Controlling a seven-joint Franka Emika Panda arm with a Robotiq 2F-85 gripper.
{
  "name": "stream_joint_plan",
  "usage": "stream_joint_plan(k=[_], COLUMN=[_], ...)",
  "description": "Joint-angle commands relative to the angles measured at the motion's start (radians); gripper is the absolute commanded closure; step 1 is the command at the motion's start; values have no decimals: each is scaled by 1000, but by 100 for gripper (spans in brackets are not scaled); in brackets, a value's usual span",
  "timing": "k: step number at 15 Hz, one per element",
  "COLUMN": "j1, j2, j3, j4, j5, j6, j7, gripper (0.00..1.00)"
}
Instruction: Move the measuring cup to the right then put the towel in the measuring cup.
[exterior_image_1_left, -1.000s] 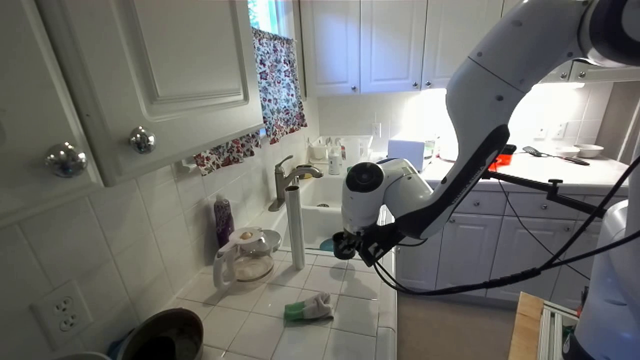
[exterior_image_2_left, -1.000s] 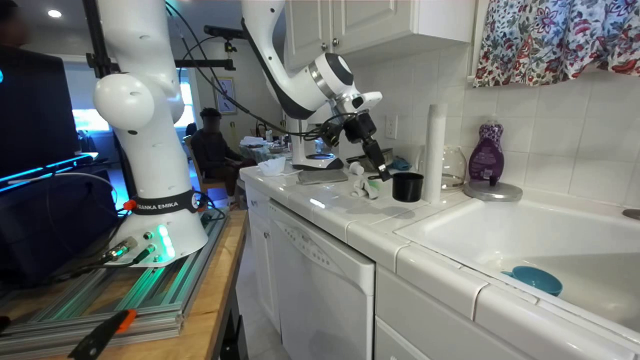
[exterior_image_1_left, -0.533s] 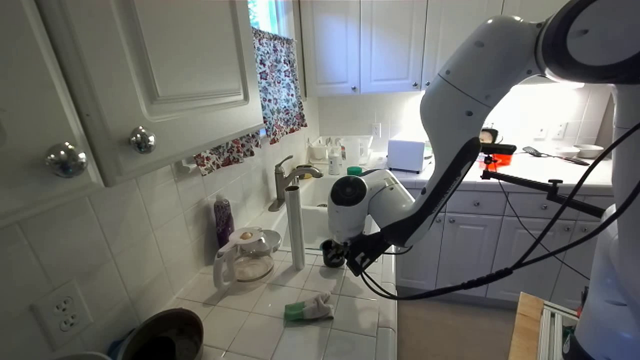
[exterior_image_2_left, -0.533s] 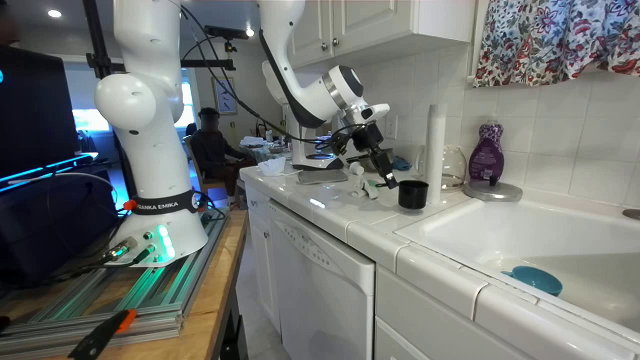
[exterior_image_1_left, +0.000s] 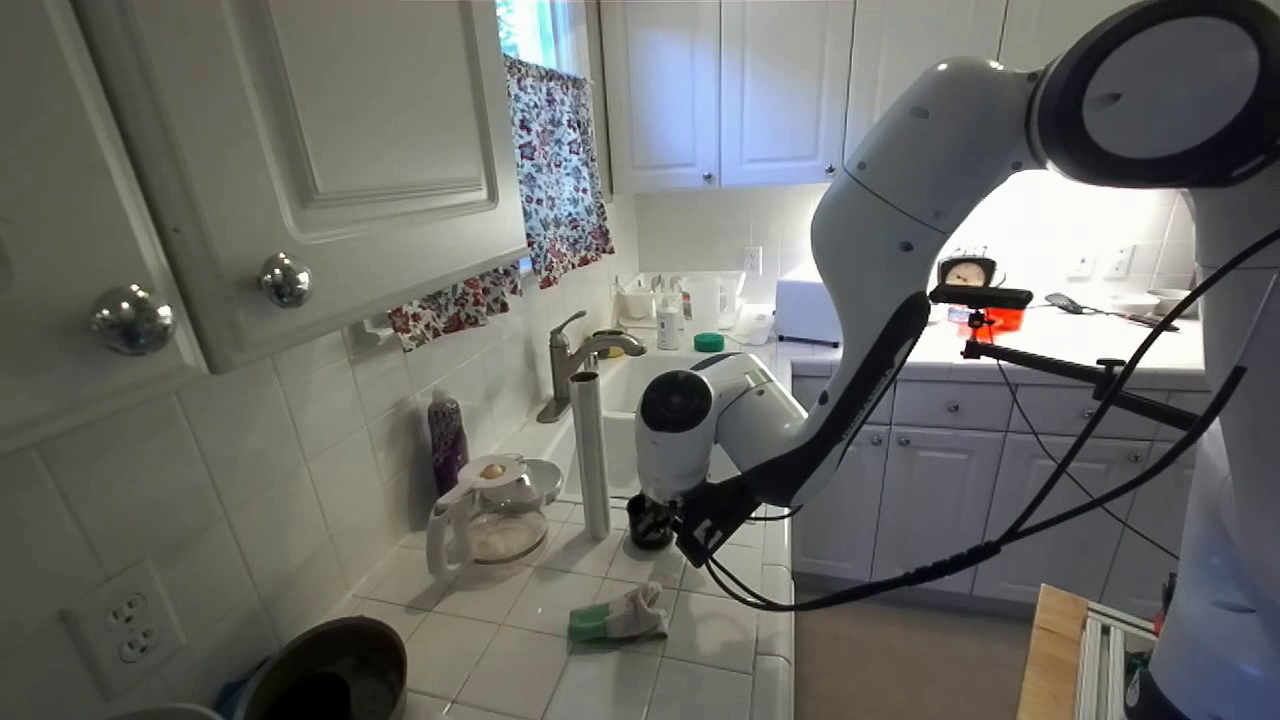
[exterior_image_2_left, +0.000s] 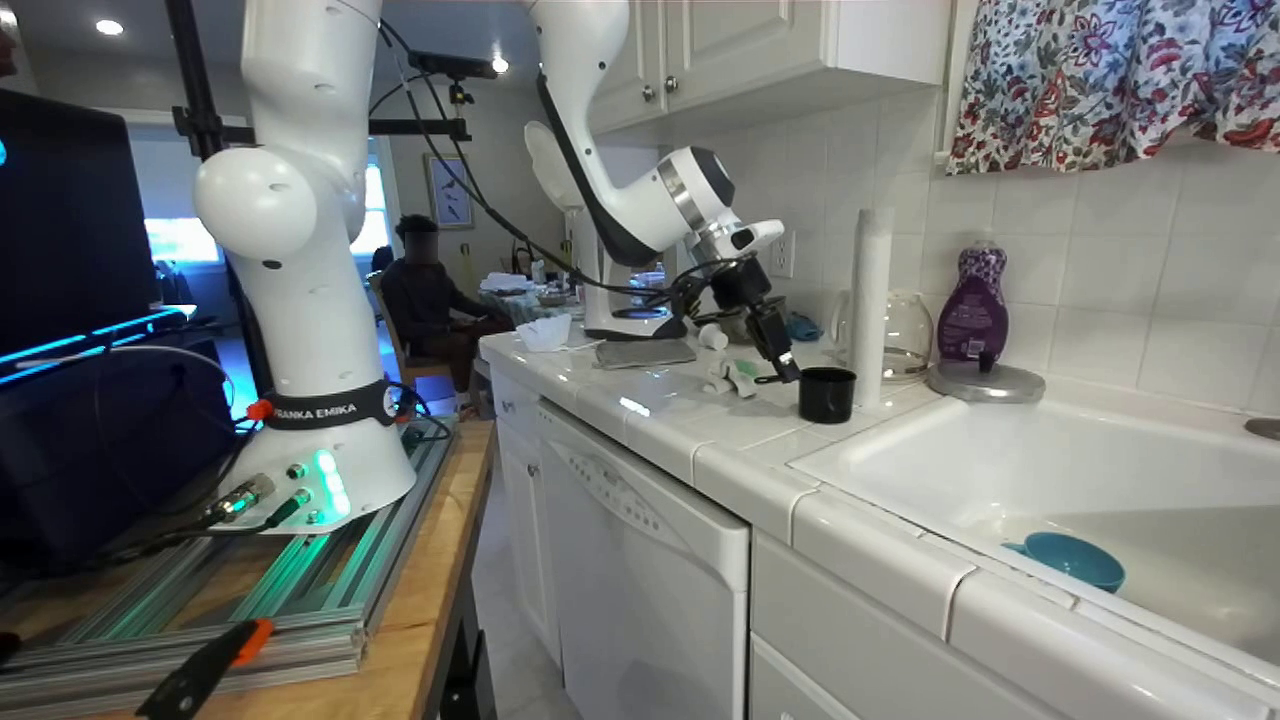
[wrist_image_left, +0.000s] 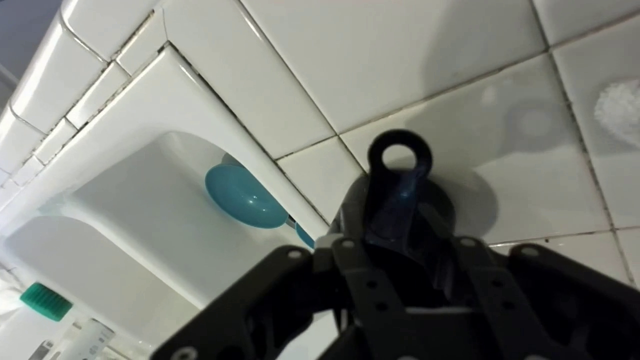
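Gripper (exterior_image_2_left: 787, 368): partly open, is releasing measuring cup's handle (wrist_image_left: 392, 200). Towel (exterior_image_2_left: 737, 377): is lying at gripper's nine o'clock in an exterior view.

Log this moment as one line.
tool: releasing measuring cup's handle; cup: upright, at or just above counter; towel: on counter, outside cup

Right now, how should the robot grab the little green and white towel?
Probably from straight above, pinching the towel by its white end: that part is bunched into folds. It lies on the counter, so coming sideways might just push it.
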Motion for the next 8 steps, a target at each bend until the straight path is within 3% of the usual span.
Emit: stream_joint_plan(k=[1, 4, 6, 8], j1=[12, 13, 0, -9], j2=[11, -41, -93, -142], j3=[-3, 11, 45, 83], j4=[18, -27, -82, -141], j5=[-35, 5, 90, 181], j6=[4, 8, 30, 68], j7=[29, -5, -110, -272], gripper=[37, 14, 0, 0])
